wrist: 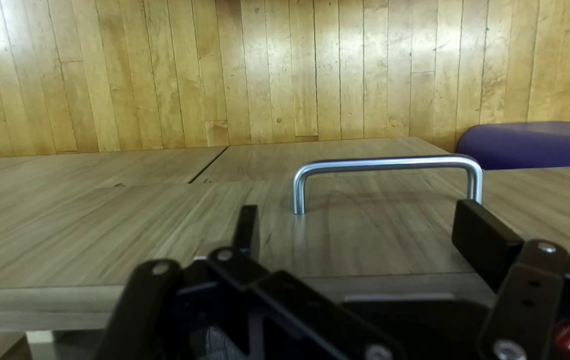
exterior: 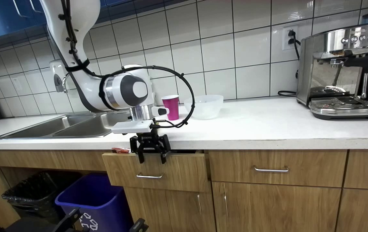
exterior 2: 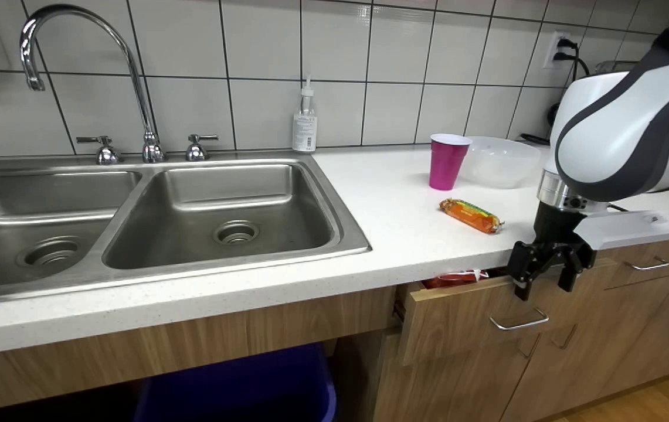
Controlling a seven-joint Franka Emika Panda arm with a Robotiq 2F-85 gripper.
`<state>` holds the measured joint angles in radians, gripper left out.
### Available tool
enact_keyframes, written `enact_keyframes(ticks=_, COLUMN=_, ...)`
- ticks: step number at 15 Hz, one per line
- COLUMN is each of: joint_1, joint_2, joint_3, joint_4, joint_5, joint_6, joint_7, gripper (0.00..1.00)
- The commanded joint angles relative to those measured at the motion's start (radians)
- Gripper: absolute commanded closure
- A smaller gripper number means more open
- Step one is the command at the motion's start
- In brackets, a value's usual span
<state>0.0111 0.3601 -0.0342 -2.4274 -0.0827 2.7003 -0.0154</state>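
The gripper [exterior: 152, 159], spread wide, points down at the upper edge of the partly open drawer [exterior: 184, 174], lower centre of an exterior view; whether they touch I cannot tell; the metal handle [wrist: 384, 163] sits right of centre in the wrist view. At lower right in an exterior view, a red packet [exterior 2: 453, 279] shows inside the drawer; above it, on the counter [exterior 2: 393, 217], are an orange packet [exterior 2: 471, 215], a pink cup [exterior 2: 447, 168] and a translucent bowl [exterior 2: 501, 164].

In an exterior view, at left a sink [exterior 2: 118, 220] is set into the tabletop [exterior 2: 393, 240]; at right, cup [exterior 2: 448, 165] and bowl [exterior 2: 504, 164] are placed behind a packet [exterior 2: 471, 215], the pincer [exterior 2: 545, 288] near the drawer [exterior 2: 463, 325].
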Motion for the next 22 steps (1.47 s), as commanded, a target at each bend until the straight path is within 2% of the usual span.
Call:
enact_keyframes(ticks=1, joint_1=-0.01, joint_2=0.043, joint_3=0.019, joint_4=0.078, joint_5=0.029, joint_6=-0.006, joint_7=-0.003, gripper=0.0)
enact_keyframes(ticks=12, joint_1=-0.009, joint_2=0.074, joint_3=0.016, joint_4=0.118, joint_5=0.031, joint_6=-0.008, joint_7=0.0, gripper=0.0)
enact_keyframes(ticks=22, joint_1=-0.009, joint_2=0.061, joint_3=0.016, joint_4=0.1, joint_5=0.028, joint_6=-0.003, joint_7=-0.003, gripper=0.0)
